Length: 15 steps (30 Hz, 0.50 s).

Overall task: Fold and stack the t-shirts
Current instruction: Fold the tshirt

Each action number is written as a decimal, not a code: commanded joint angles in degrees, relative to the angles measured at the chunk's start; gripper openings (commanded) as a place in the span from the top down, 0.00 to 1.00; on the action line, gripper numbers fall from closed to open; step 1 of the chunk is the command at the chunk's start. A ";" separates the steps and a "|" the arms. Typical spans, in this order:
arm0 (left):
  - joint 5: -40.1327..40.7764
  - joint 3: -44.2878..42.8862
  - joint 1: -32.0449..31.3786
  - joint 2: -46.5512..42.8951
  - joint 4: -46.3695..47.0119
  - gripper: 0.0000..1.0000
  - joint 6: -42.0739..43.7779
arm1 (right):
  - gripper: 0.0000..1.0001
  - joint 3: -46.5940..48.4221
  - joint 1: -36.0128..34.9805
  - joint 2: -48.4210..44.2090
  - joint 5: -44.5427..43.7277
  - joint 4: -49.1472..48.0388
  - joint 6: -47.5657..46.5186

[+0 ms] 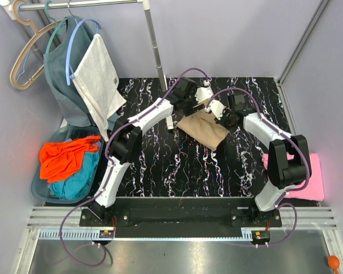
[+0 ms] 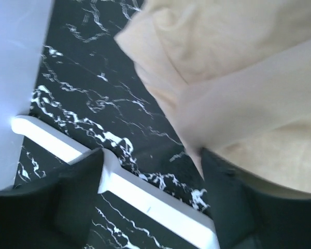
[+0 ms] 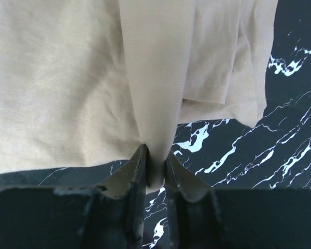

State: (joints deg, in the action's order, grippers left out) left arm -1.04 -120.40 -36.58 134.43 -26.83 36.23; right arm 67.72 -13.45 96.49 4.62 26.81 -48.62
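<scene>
T-shirts, count: four in view, one each of tan, pink, orange and teal.
Arms: two, left arm [image 1: 117, 165] and right arm [image 1: 286, 162], both reaching from the near rail toward the far half of the table.
Open room: the marbled table [image 1: 177, 165] shows bare from its near edge up to the tan one, between my two arms.
Pink t-shirt [image 1: 313, 181]: one, flat at the table's right edge on the near side. My right arm hides its left part.
Basket [image 1: 36, 193]: one, just off the table's left edge. The orange t-shirt [image 1: 62, 160] is bunched on top, reaching the rim. The teal t-shirt [image 1: 77, 181] lies under and beside it.
Tan t-shirt [image 1: 203, 130]: one, folded and slanted, lying past the table's middle. Its far corner is raised where both grippers meet it.
Right gripper [image 3: 155, 155]: clamped on a raised fold of the tan t-shirt. A hemmed edge and one corner lie on the marble to its right.
Left gripper [image 2: 150, 155]: jaws wide apart, released. A tan fold hangs against the right finger [image 2: 238, 207].
White strip [image 2: 145, 197]: one, diagonal on the table below the left gripper.
Far edge: the rack [image 1: 154, 43] stands at the far left with two hanging garments [image 1: 97, 74]. The hangers [image 1: 28, 51] overlap, so I can't count them.
Walls [image 1: 234, 34]: close on the left, far and right sides.
</scene>
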 commanded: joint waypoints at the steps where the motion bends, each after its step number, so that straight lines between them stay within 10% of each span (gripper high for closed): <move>1: 4.90 -0.02 -0.51 0.74 9.41 0.15 0.42 | 0.71 1.97 0.97 1.86 -3.30 -3.25 -0.07; 15: 13.87 4.38 -2.62 -1.98 15.93 0.01 -0.72 | 0.51 10.58 3.34 11.44 -9.98 -9.14 2.21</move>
State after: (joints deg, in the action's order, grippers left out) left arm 10.37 -116.07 -38.46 134.65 -15.55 35.70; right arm 73.91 -10.83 106.06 -1.06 22.22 -48.64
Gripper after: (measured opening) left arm 0.987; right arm 0.479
